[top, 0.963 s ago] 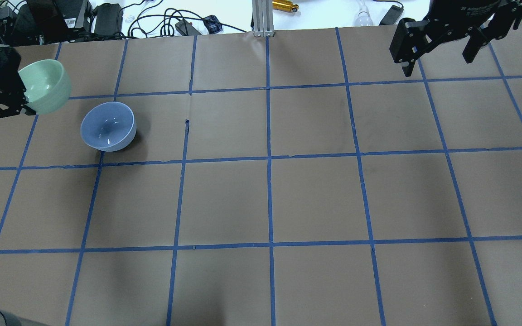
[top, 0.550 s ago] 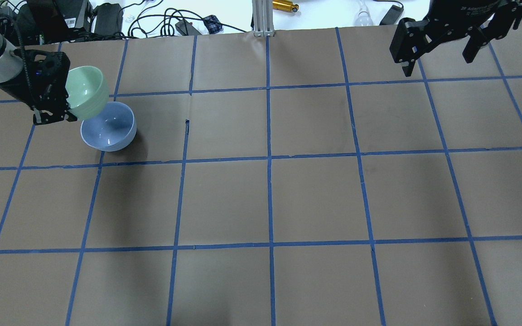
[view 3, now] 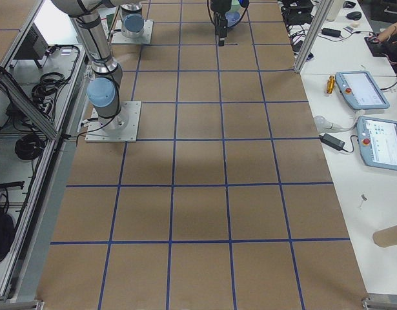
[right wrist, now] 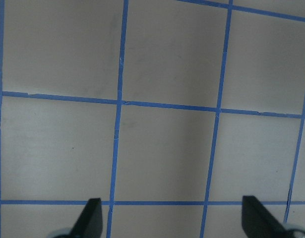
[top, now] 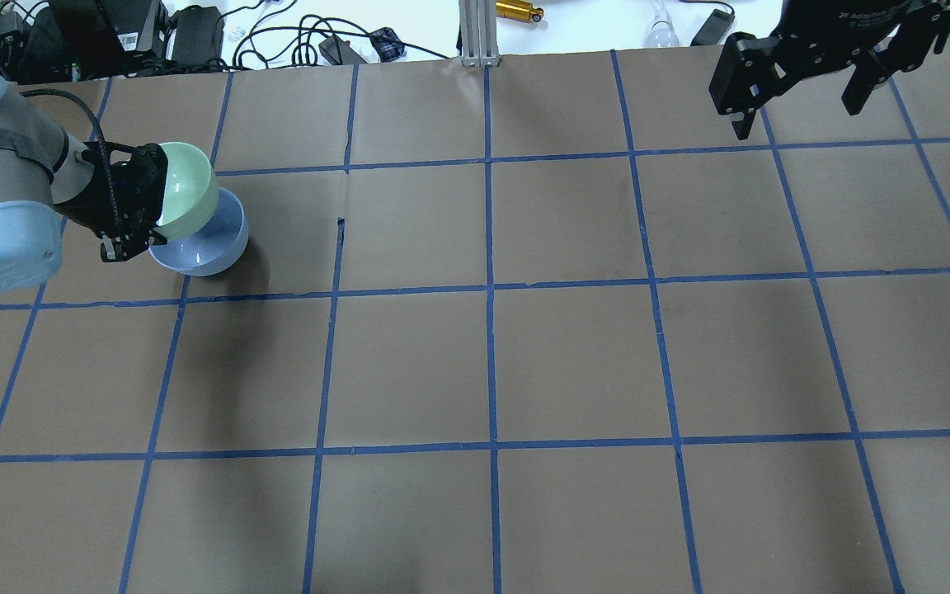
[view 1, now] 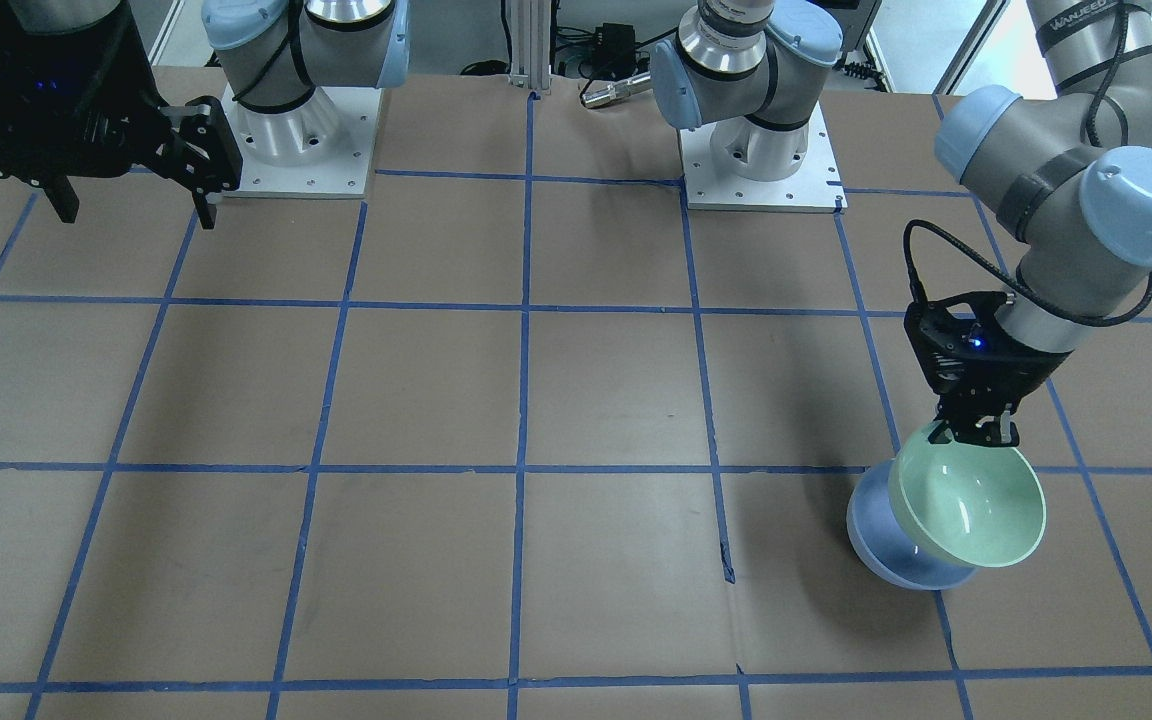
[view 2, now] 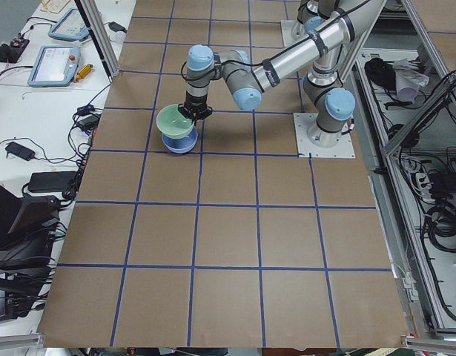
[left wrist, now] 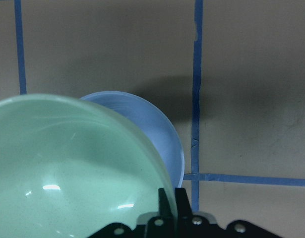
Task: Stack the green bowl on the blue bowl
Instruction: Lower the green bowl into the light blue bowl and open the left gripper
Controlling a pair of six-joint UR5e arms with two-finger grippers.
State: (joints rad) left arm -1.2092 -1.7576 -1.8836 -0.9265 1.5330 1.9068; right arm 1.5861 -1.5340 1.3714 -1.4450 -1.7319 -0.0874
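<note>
**While the left claw (view 1: 976, 432) grips its rim, the green bowl (view 1: 971, 505) hangs tilted over the blue bowl (view 1: 876, 540)**

Where the left arm reaches out over the counter (top: 566, 363), its claw is closed narrow on the edge of the green bowl, at the part of the rim nearest the robot. In the left wrist view the two fingers (left wrist: 167, 201) sit close together astride that rim, and the bowl's pale inside fills the lower left of the picture. The bowl hangs below and ahead of the claw. It is tipped, so that in the front-facing view its mouth opens toward the camera, away from the robot.

The blue bowl stands upright on the counter, across a line of the blue tape grid on the robot's left side. The green bowl overlaps it from above and sits off-centre toward the robot's left, so a crescent of the blue bowl shows past it. Whether the two bowls touch cannot be told.

The right claw (top: 797, 115) is well apart from both bowls, above the far right corner of the counter. Its fingers are spread wide with only bare counter between them.
</note>
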